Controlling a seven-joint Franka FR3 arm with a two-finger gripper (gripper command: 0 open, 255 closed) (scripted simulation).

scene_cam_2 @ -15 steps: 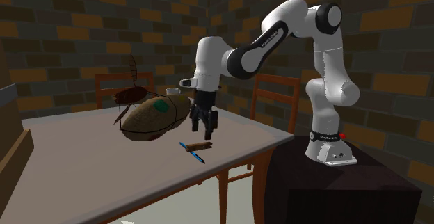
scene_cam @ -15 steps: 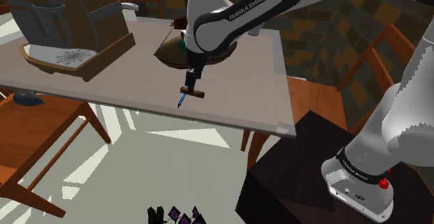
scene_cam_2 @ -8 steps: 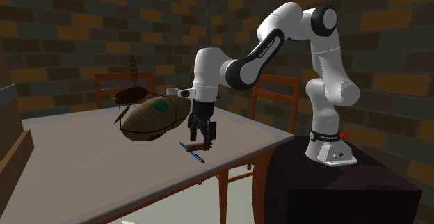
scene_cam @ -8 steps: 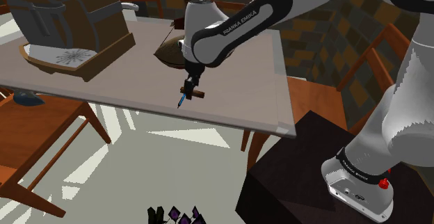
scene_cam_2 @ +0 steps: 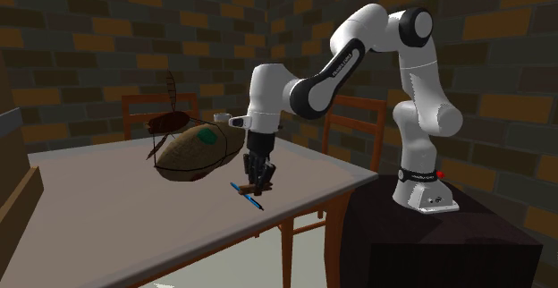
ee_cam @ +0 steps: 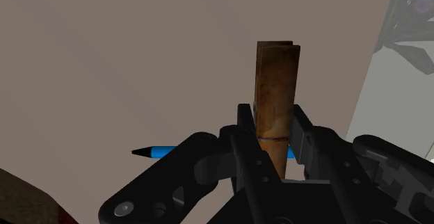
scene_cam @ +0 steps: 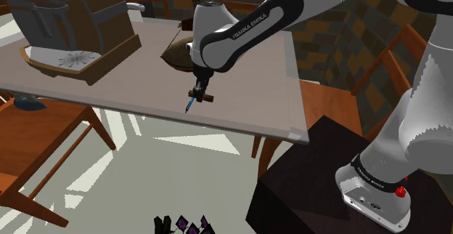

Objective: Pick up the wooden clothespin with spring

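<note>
A brown wooden clothespin (ee_cam: 276, 90) lies on the grey table (scene_cam: 123, 87), and both black fingers of my gripper (ee_cam: 272, 136) press against its sides, shut on it. In the shoulder view the gripper (scene_cam: 199, 94) stands down on the clothespin (scene_cam: 205, 98) near the table's front edge. From the second exterior view, the gripper (scene_cam_2: 257, 186) points straight down at the table and covers most of the clothespin (scene_cam_2: 265, 188). A blue pen (ee_cam: 161, 152) lies crosswise under the clothespin, touching the gripper's side; it shows as pen (scene_cam: 189, 107) and pen (scene_cam_2: 248, 195).
A brown woven bag (scene_cam_2: 192, 149) with a dark handle sits just behind the gripper. A wooden tray with a plate (scene_cam: 76, 57) and a large bag stand at the shoulder view's left. Wooden chairs (scene_cam_2: 349, 130) ring the table. The table edge (scene_cam: 218, 123) is close by.
The gripper has come down onto the clothespin and its fingers have closed from wide apart to clasping it. The clothespin and pen have not moved.
</note>
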